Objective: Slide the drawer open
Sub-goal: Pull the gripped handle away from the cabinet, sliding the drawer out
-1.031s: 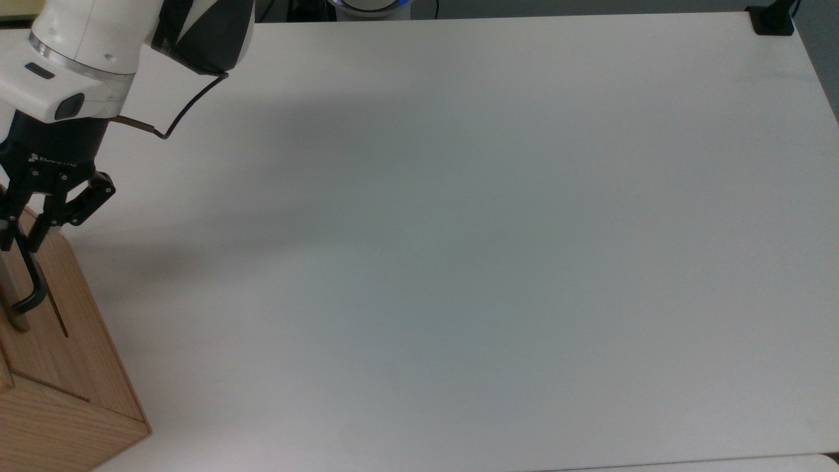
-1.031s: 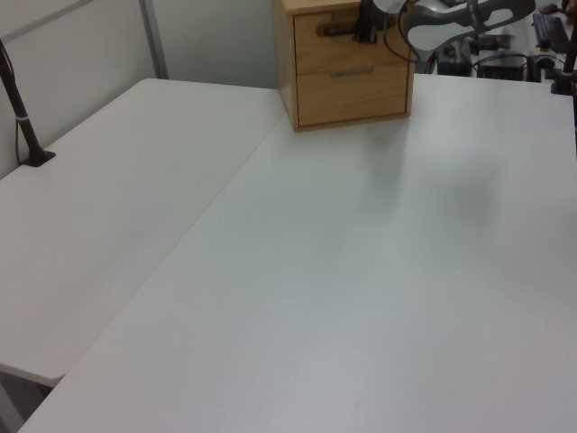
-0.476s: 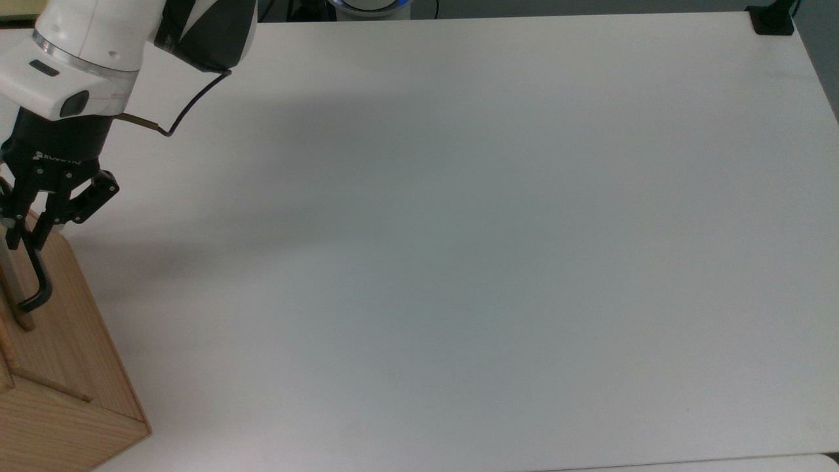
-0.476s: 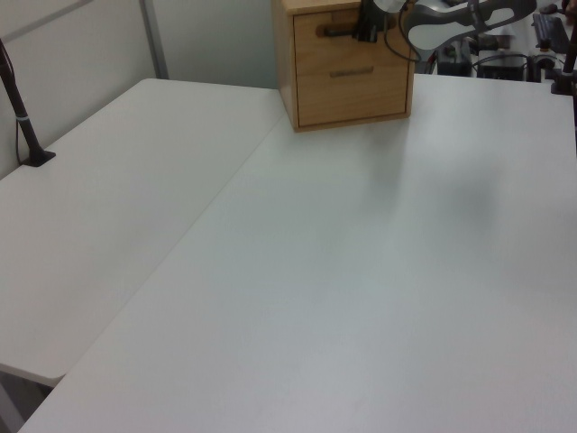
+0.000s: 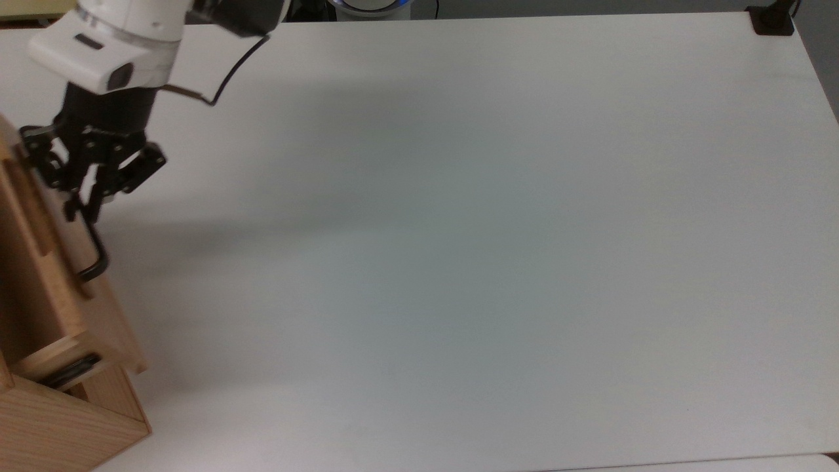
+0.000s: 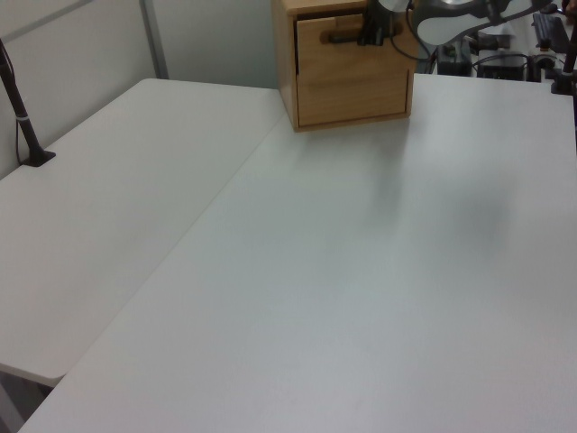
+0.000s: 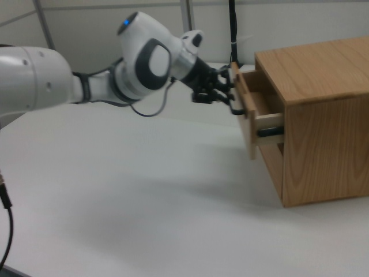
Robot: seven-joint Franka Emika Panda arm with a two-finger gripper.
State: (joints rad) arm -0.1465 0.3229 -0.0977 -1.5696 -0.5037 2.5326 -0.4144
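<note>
The drawer (image 5: 108, 314) is a light-wood box with a flat front panel, standing partly slid out of the wooden cabinet (image 5: 65, 432) at the top view's left edge. My gripper (image 5: 80, 208) is shut on the middle of its black bar handle (image 5: 97, 259). In the right view the drawer front (image 7: 247, 124) stands clear of the cabinet (image 7: 323, 115), a dark side rail (image 7: 270, 131) shows, and the gripper (image 7: 229, 99) holds the handle (image 7: 237, 109). In the left view the gripper (image 6: 370, 38) sits on the handle (image 6: 343, 38) of the drawer front (image 6: 352, 72).
The white table (image 5: 459, 229) stretches wide to the top view's right of the cabinet. A black clamp base (image 5: 773, 19) sits at its far right corner. In the left view a black post (image 6: 22, 117) stands at the left table's edge.
The drawer has slid out of the cabinet, mostly in the last half second. My gripper moved with the handle, away from the cabinet, toward the top view's right.
</note>
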